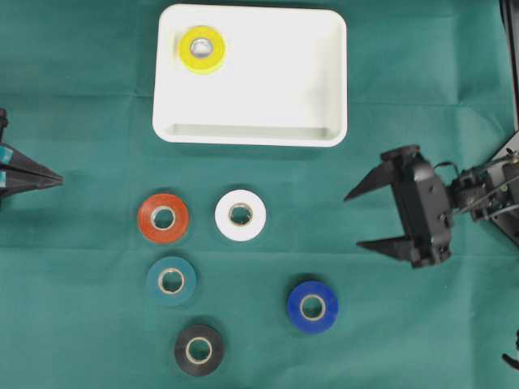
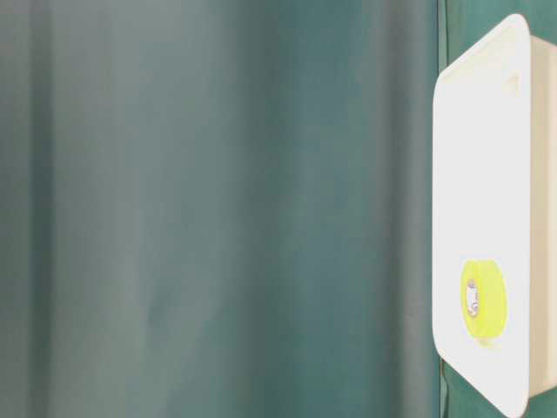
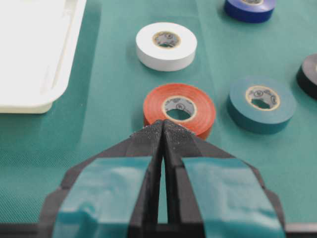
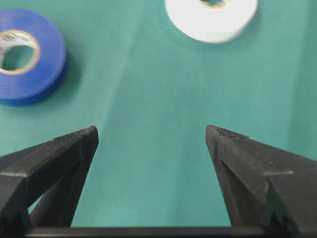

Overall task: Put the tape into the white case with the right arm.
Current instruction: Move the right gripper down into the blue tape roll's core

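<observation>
One yellow tape [image 1: 202,49] already in the white case [image 1: 324,81]. Right gripper [image 1: 357,219] jaws spread, empty; white tape [image 1: 240,215] ahead of the tips, blue tape [image 1: 312,306] off to one side. Five tapes left.

The worktop [image 1: 81,324] is covered in plain dark green cloth. The white case [image 1: 259,130] is plain white, and the tape roll [image 1: 202,49] lying in it is bright yellow. Five more rolls show on the cloth: an orange-red roll [image 1: 163,217], a white roll [image 1: 241,215], a teal roll [image 1: 171,280], a blue roll [image 1: 312,306] and a black roll [image 1: 199,350], each with a pale inner core. The right gripper [image 1: 357,219] is all black. The left gripper [image 3: 163,130] is black with light teal bands.
</observation>
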